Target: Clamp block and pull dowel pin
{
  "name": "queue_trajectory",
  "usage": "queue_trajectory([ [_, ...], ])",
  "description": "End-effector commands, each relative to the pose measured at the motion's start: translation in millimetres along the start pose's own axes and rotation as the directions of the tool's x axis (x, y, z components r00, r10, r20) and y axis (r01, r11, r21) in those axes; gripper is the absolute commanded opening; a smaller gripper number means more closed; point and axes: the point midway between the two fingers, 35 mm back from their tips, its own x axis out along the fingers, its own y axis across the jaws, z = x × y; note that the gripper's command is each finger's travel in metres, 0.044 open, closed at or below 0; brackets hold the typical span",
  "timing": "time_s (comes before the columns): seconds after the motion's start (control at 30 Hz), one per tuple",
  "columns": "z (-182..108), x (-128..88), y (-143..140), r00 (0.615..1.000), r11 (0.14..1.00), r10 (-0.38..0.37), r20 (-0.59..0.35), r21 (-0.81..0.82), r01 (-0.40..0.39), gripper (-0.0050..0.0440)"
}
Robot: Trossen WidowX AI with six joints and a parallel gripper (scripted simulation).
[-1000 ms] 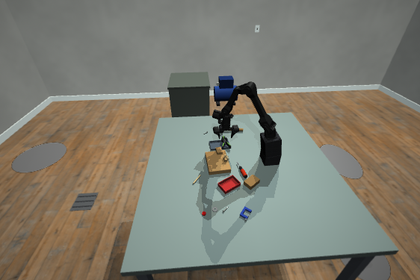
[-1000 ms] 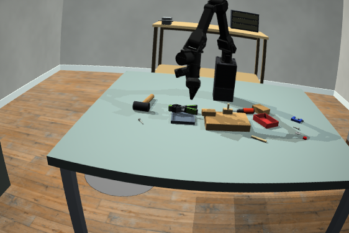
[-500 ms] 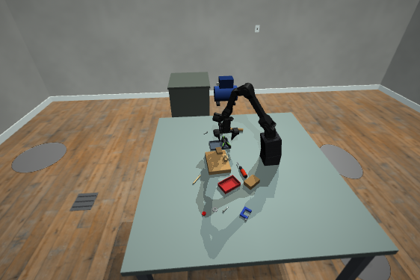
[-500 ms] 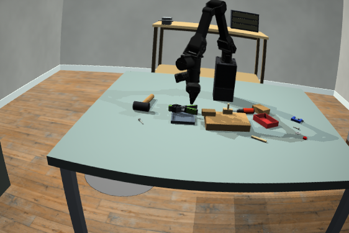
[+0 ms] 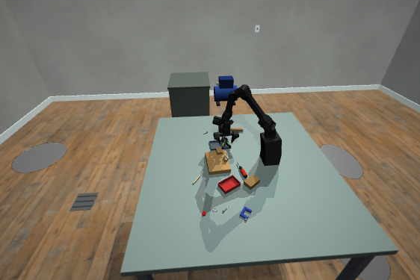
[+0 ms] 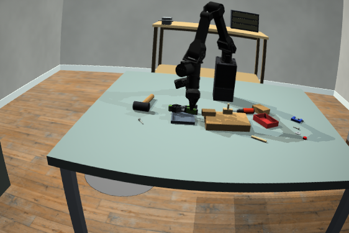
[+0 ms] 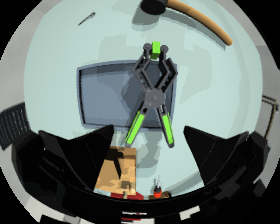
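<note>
gripper [image 6: 192, 105]: fingers wide apart, holding nothing, low over clamp
clamp [image 7: 151, 96]: on table at grey pad's [image 7: 100, 92] edge, directly under gripper
block [image 6: 228, 110]: on board [image 6: 227, 121], pin [image 6: 228, 106] in, well apart from gripper

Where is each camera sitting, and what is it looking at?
Top: high beyond the table's near edge, looking down at the whole arm and wooden board.
Exterior: low beside the table, facing the arm and shelf behind.
Wrist: on the arm, looking straight down at the spring clamp; only the open gripper fingers show.
All three share the clamp, mallet and board.
</note>
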Motion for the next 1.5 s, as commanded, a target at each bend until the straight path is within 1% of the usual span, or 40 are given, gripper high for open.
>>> queue_trajectory([
  [0.0, -1.3, 8.2, -2.0, 1.000, 1.000, -0.008, -0.006, 0.003, 0.008, 0.0440],
  [0.2, -1.4, 17.9, -2.1, 1.000, 1.000, -0.008, -0.006, 0.003, 0.008, 0.0440],
  [1.1, -1.4, 19.0, -2.2, 1.000, 1.000, -0.008, -0.006, 0.003, 0.008, 0.0440],
  [1.33, -1.3, 17.8, -2.0, 1.000, 1.000, -0.007, -0.006, 0.001, 0.007, 0.0370],
  [1.4, -1.3, 17.8, -2.0, 1.000, 1.000, -0.007, -0.006, 0.001, 0.007, 0.0370],
  [1.47, -1.3, 17.8, -2.0, 1.000, 1.000, -0.007, -0.006, 0.001, 0.007, 0.0357],
])
